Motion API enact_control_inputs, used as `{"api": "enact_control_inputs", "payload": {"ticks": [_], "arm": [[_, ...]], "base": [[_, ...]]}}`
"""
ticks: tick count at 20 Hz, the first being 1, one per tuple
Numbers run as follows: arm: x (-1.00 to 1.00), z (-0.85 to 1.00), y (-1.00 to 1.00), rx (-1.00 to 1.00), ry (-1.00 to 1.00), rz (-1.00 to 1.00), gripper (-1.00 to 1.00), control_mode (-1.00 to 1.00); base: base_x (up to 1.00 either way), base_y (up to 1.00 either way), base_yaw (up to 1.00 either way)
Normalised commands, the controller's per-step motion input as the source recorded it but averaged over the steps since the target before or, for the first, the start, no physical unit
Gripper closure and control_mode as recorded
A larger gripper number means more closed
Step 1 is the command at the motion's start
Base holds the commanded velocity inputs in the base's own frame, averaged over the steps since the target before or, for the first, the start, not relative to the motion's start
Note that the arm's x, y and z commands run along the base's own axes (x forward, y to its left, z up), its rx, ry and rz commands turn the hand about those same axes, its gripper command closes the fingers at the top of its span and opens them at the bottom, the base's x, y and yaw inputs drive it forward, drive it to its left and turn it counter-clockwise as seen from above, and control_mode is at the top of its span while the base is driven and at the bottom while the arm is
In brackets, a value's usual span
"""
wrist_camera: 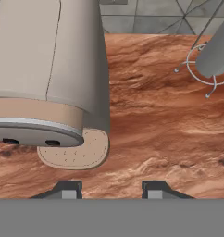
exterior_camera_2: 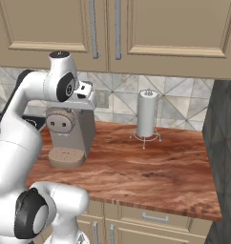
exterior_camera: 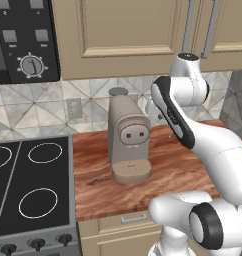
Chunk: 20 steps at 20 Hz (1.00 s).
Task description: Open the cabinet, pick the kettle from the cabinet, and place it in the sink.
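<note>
1. The beige wooden wall cabinet [exterior_camera_2: 136, 33] with recessed-panel doors is hanging above the reddish wood countertop [exterior_camera_2: 151, 167], its doors sitting shut and its long silver bar handles [exterior_camera_2: 93, 28] standing side by side at the seam.
2. The white arm with dark joints [exterior_camera: 193, 130] is rising from the base and bending forward, its wrist sitting beside the top of the tall taupe coffee machine [exterior_camera: 128, 142].
3. The two-finger gripper [wrist_camera: 111, 189] is pointing down at the countertop, just beside the machine's drip tray [wrist_camera: 77, 150].
4. Its fingertips [wrist_camera: 67, 190] are standing partly apart, holding nothing.
5. A white paper-towel roll on a wire stand [exterior_camera_2: 147, 114] is standing well to the right.
</note>
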Motion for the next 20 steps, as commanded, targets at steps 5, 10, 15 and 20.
{"api": "enact_control_inputs", "payload": {"ticks": [5, 10, 15, 20], "arm": [[-0.1, 0.0, 0.0, 0.0, -0.04, 0.02, -1.0, -1.0], [-0.31, 0.0, 0.0, 0.0, -0.23, 0.0, -1.0, -1.0], [-0.27, 0.04, -0.01, 0.0, -0.3, 0.0, -1.0, -1.0], [-0.25, 0.13, -0.09, 0.0, -0.14, -0.02, -1.0, -1.0]], "base": [[0.0, 0.0, 0.0], [0.0, 0.0, 0.0], [0.0, 0.0, 0.0], [0.0, 0.0, 0.0]]}}
